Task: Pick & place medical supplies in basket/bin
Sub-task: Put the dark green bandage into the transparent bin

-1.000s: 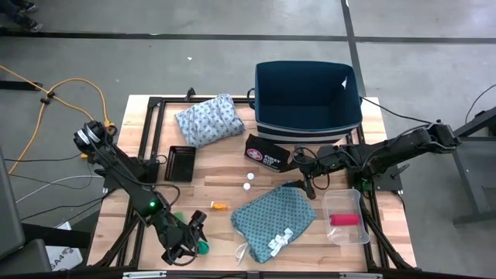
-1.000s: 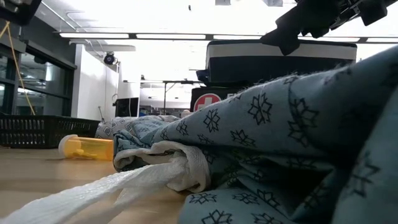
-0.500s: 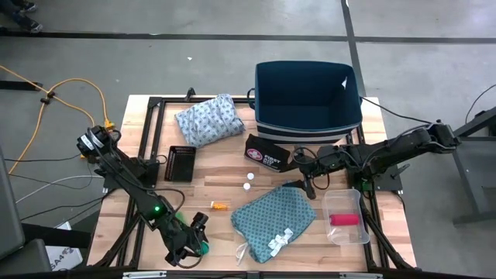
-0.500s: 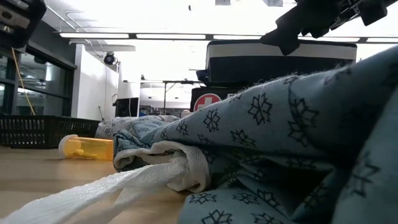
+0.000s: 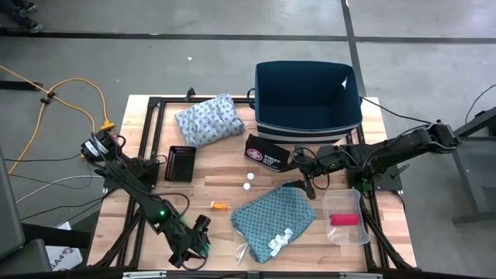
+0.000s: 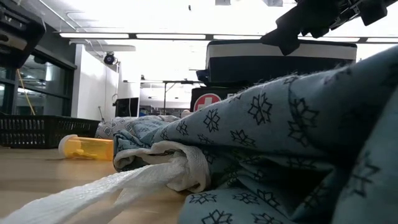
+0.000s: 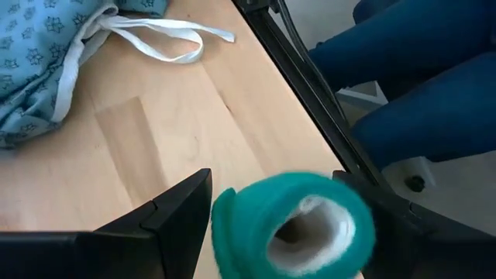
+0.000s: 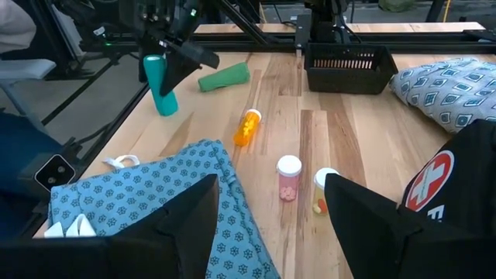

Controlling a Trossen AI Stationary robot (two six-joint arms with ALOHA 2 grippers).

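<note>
My left gripper (image 5: 194,239) is at the table's near left corner, shut on a teal-green roll (image 7: 291,225), which also shows upright in the right wrist view (image 8: 159,84). A second green roll (image 8: 225,77) lies on the wood beside it. My right gripper (image 5: 310,186) hangs open over the far corner of the teal cloth (image 5: 273,217), touching nothing. The cloth's white ties (image 5: 277,240) trail toward the near edge. The pale blue-grey cloth (image 5: 208,120) lies folded at the far left. A red roll (image 5: 345,219) lies in a clear tub. My left gripper pinches the teal-green roll between its two fingers (image 7: 174,213), one on each side of the roll's upper part (image 8: 155,66). The fingers come from above, and the roll's hollow end (image 7: 314,229) faces the wrist camera. It hangs upright; I cannot tell whether its lower end touches the table.
The navy bin (image 5: 308,97) stands at the far right, with a black first-aid pouch (image 5: 266,153) in front of it. A small black basket (image 5: 180,163) is on the left. An orange bottle (image 5: 221,205) and two white-capped vials (image 5: 248,180) lie mid-table. Bare wood lies between them.
My left arm has come down a little, carrying its gripper and the roll lower near the near edge. The right arm and both cloths have kept still.
</note>
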